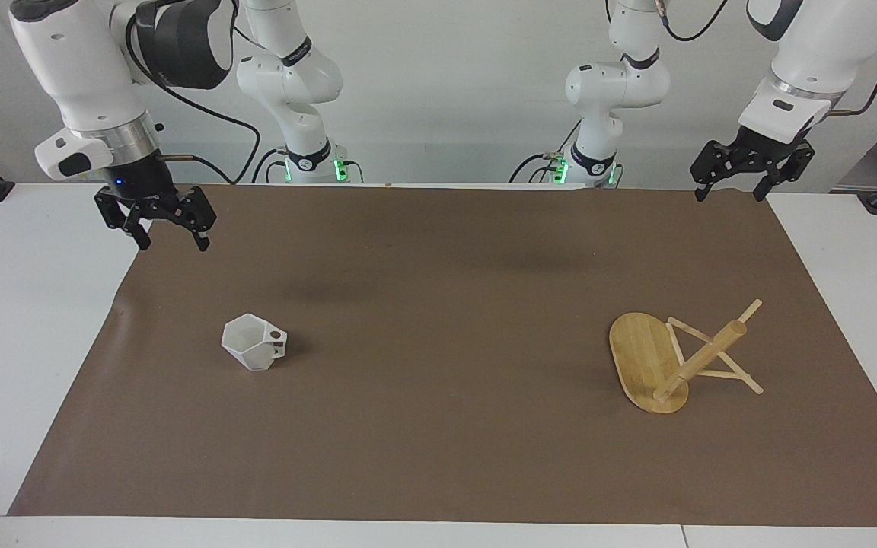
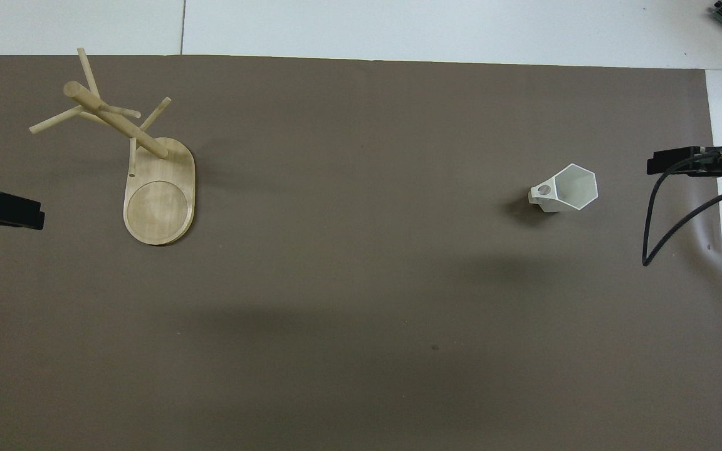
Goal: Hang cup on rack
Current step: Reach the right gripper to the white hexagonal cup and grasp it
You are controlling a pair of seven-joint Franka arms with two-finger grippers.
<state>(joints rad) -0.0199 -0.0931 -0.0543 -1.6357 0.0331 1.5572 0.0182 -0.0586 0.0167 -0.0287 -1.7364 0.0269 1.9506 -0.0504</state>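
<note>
Right gripper (image 1: 168, 236), fingers spread wide and empty, hangs over the brown mat's (image 1: 438, 426) edge at the right arm's end. One white faceted cup (image 1: 254, 342) sits upright on the mat, nothing around it. One bamboo mug rack (image 1: 680, 358) stands well apart. Left gripper (image 1: 735, 186), also spread and empty, hangs over the mat's opposite edge.

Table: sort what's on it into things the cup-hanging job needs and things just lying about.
Needed:
- cup, standing on the mat
- rack, toward the left arm's end
- right gripper, open, raised over the mat's edge
- left gripper, open, waiting

Lying about:
- brown mat
</note>
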